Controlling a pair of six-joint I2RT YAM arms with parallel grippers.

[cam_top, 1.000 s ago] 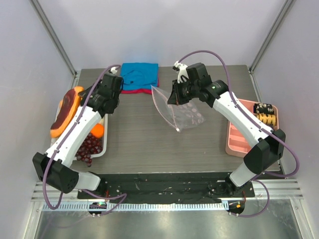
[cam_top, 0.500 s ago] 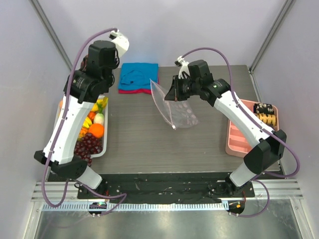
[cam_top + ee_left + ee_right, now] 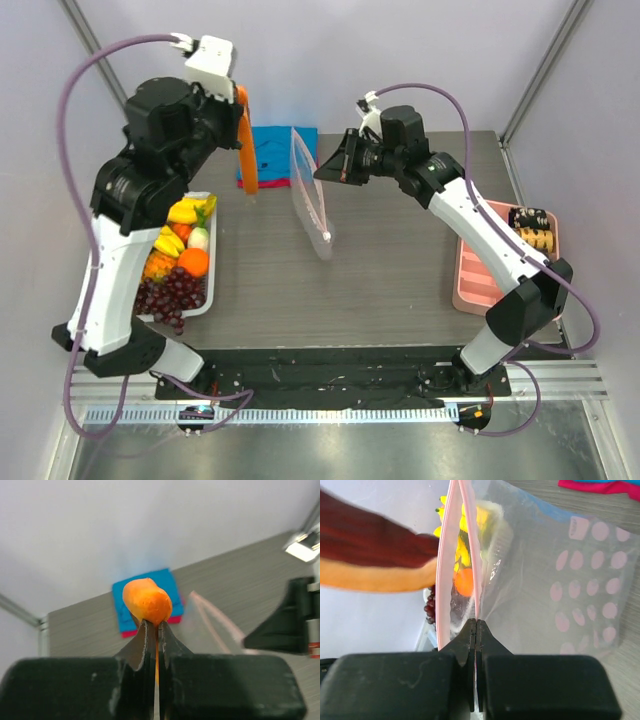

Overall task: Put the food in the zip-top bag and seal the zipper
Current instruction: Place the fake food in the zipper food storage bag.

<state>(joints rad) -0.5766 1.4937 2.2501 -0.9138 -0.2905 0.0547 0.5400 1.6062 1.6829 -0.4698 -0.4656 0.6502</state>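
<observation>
My left gripper (image 3: 240, 100) is raised high and shut on a long toy hot dog in an orange-tan bun; the left wrist view shows its end (image 3: 147, 601) pinched between the jaws (image 3: 154, 626). My right gripper (image 3: 338, 168) is shut on the pink zipper strip (image 3: 476, 600) of the clear pink-dotted bag (image 3: 310, 205), which hangs above the table to the right of the hot dog. The mouth gapes, the other strip (image 3: 443, 580) standing apart. The rest of the food, a round orange (image 3: 194, 261), grapes (image 3: 170, 295) and yellow pieces (image 3: 180, 213), lies in a white tray (image 3: 208, 300).
A folded blue-and-red cloth (image 3: 272, 150) lies at the table's back, behind the bag. A pink compartment tray (image 3: 478, 285) with dark brown-and-tan pieces (image 3: 530, 228) stands at the right edge. The white food tray is at the left edge.
My left arm has risen from the white tray with the hot dog and swung right toward the bag. My right gripper has lifted and turned the bag, so it now hangs edge-on.
</observation>
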